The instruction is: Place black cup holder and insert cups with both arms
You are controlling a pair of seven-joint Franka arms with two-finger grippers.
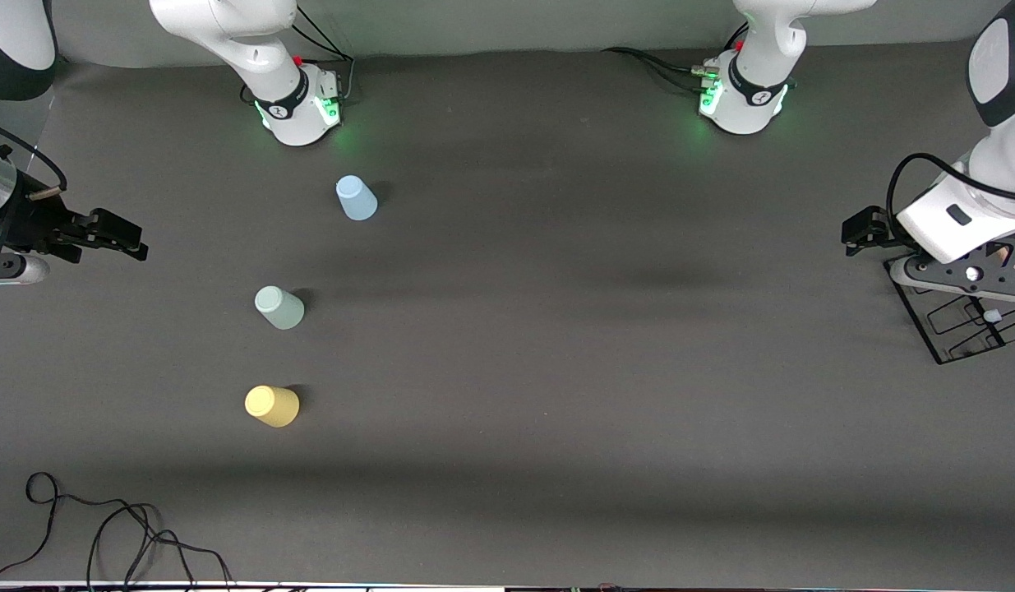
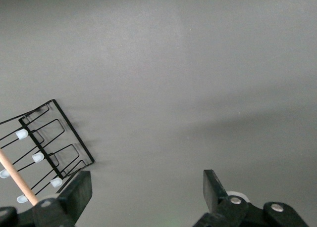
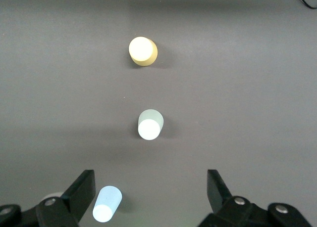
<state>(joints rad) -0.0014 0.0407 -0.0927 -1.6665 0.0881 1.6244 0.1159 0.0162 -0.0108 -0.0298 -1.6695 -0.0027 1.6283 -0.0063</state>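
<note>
You see the right gripper [image 1: 133, 242] spread and empty; three cups [image 1: 282, 307] stand upside down on the counter [image 1: 556, 370] toward its end; the left gripper [image 1: 856, 230] gapes beside the black cup holder [image 1: 963, 329]; nothing is placed yet.

three cups [image 1: 279, 307], black cup holder [image 1: 963, 325]

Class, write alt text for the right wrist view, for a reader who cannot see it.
Three upside-down cups stand in a row on a dark grey table: a yellow cup, a mint green cup and a light blue cup. The right gripper hangs above with open jaws, holding nothing.
</note>
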